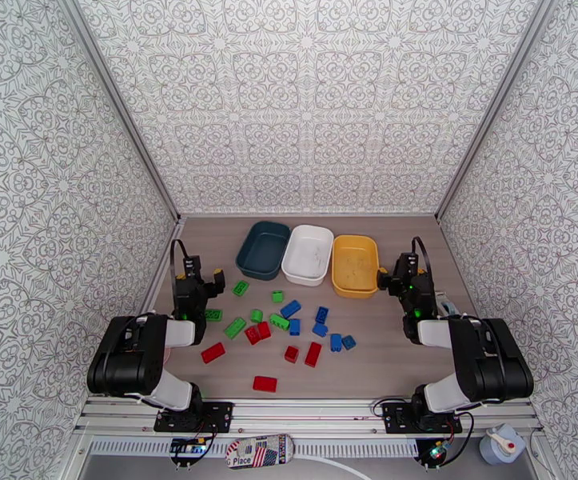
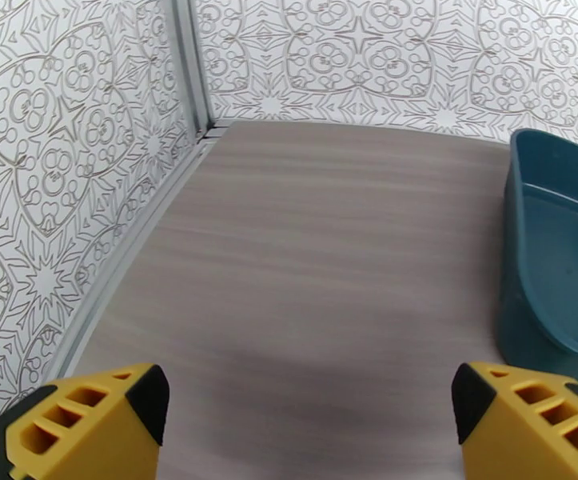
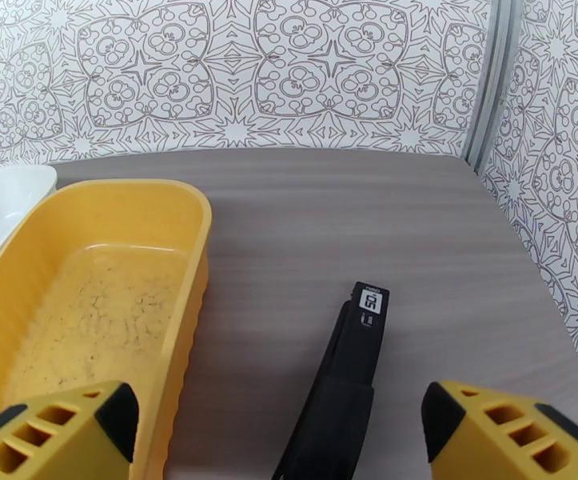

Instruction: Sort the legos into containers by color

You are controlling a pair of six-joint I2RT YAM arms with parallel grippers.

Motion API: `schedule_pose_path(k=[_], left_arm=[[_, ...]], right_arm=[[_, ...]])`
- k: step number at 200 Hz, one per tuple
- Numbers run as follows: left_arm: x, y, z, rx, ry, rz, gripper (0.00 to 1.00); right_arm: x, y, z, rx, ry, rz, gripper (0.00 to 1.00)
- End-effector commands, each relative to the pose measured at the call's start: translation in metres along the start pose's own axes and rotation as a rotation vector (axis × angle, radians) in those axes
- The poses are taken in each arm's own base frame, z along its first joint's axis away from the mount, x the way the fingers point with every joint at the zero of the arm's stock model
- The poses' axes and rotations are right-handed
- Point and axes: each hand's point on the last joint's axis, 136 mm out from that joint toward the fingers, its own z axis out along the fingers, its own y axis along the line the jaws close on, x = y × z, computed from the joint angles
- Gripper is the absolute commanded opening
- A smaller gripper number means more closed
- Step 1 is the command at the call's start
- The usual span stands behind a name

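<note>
Left fingers (image 2: 89, 418) were spread wide and empty, held over bare desk (image 1: 368, 378) on the left side, near the teal tub (image 1: 263, 250); in the left wrist view that tub's wall sat just to the right of them. Right fingers (image 3: 520, 434) were also spread wide and empty, at the right end of the yellow tub (image 1: 355, 266). In the right wrist view a black object (image 3: 360, 354) with a white label lay on the desk between the fingers, near the yellow tub's wall; couldn't tell what it was.

The three tubs sat in a row at the far middle of the desk, close side by side: teal left, white tub (image 1: 308, 254) middle, yellow right. All three were empty; the yellow one had a cracked dried film on its floor.

The legos lay loose on the desk, nearer the arms than the tubs, between the two arms and apart from both sets of fingers. Green legos (image 1: 234, 327) were mostly on the left of the scatter, blue legos (image 1: 321, 314) right of centre, red legos (image 1: 312, 354) mostly nearest the bases. One red lego (image 1: 265, 383) lay apart, closest to the near rail. A red pair (image 1: 257, 332) touched each other mid-scatter. Patterned walls (image 1: 304, 98) closed the desk in on three sides
</note>
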Motion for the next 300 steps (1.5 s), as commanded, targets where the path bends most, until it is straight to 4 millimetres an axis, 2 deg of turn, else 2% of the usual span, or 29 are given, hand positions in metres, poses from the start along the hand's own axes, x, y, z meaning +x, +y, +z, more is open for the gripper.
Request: schedule_pose_path(k=[1,220,234,253,272,300], left_arm=[[-0.006,-0.008,0.002,0.038,-0.011,0.025,0.99],[-0.005,-0.007,0.003,0.058,0.0,0.011,0.99],[-0.009,-0.002,0.001,0.019,-0.008,0.006,0.99],[-0.021,0.013,-0.005,-0.117,-0.011,0.005,0.99],[-0.039,0.004,-0.011,-0.12,0.009,0.062,0.99],[-0.082,-0.009,-0.027,-0.111,-0.031,0.03,0.99]], right_arm=[[-0.001,0.001,0.0,-0.008,0.0,-0.016,0.99],[-0.001,0.001,0.0,-0.008,0.0,-0.016,0.99],[-0.001,0.0,0.0,-0.003,-0.003,-0.015,0.99],[-0.011,-0.017,-0.006,0.096,-0.013,0.023,0.99],[-0.033,-0.03,-0.021,0.172,-0.026,0.05,0.99],[-0.078,-0.041,-0.061,0.229,-0.114,0.125,0.99]])
